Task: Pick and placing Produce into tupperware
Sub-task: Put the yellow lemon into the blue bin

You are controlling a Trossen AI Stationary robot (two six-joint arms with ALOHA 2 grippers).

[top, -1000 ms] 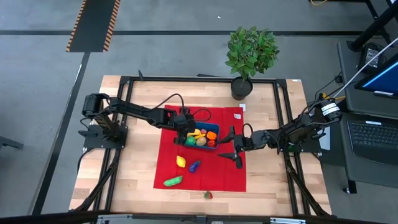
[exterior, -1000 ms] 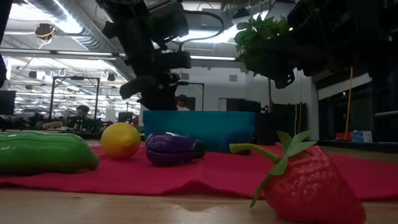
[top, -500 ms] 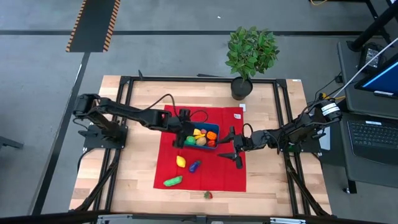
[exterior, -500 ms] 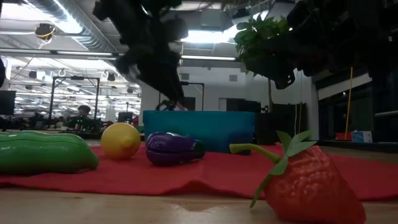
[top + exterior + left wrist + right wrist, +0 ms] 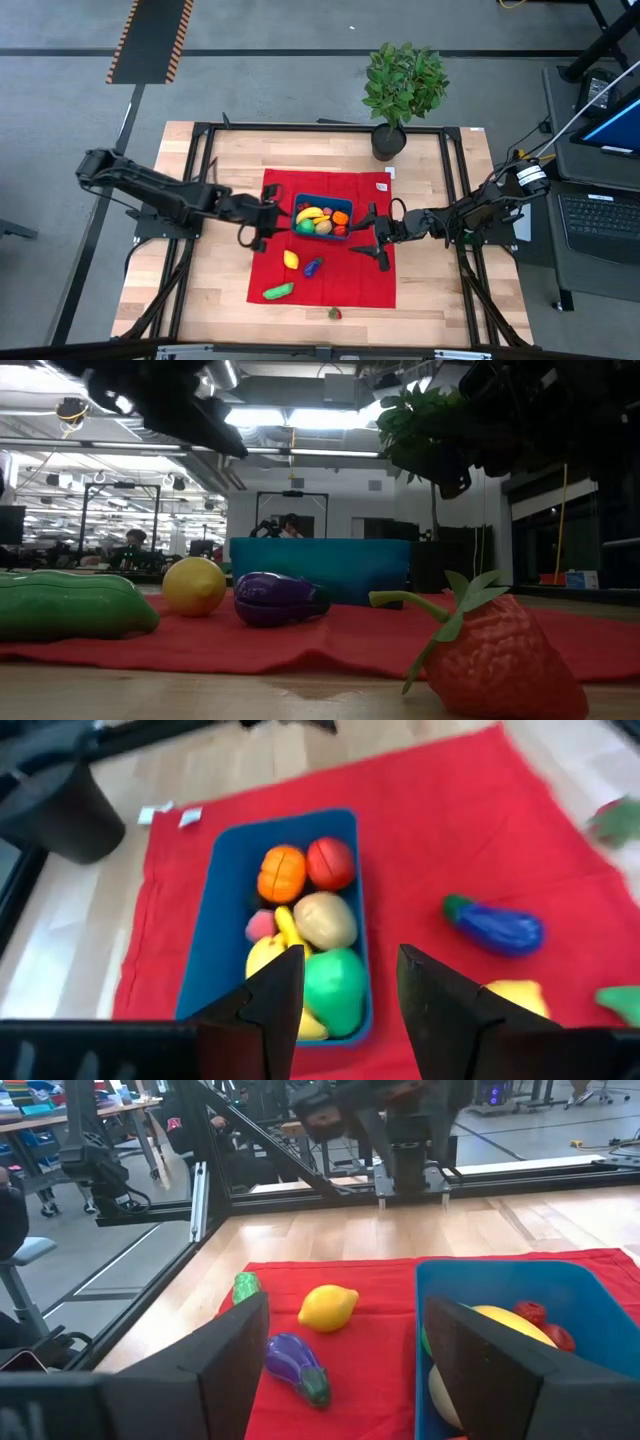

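Note:
The blue tupperware (image 5: 322,217) stands on a red cloth (image 5: 360,285) and holds several toy fruits and vegetables (image 5: 300,920). On the cloth in front of it lie a yellow lemon (image 5: 290,260), a purple eggplant (image 5: 313,266) and a green cucumber (image 5: 278,291). A red strawberry (image 5: 334,313) lies on the wood at the cloth's near edge. My left gripper (image 5: 268,225) hangs open in the air to the left of the tupperware, nothing between its fingers (image 5: 280,1000). My right gripper (image 5: 362,238) stands open just right of the tupperware, holding nothing.
A potted plant (image 5: 400,90) stands at the table's far edge, behind the cloth. A black frame (image 5: 200,180) runs round the tabletop. Bare wood (image 5: 215,280) lies left of the cloth. People sit at desks in the room beyond the table.
My left gripper has drawn back from above the tupperware's left end toward the table's left edge and risen, tipping nearer to level. It carries nothing. The produce on the cloth and in the tupperware has kept still.

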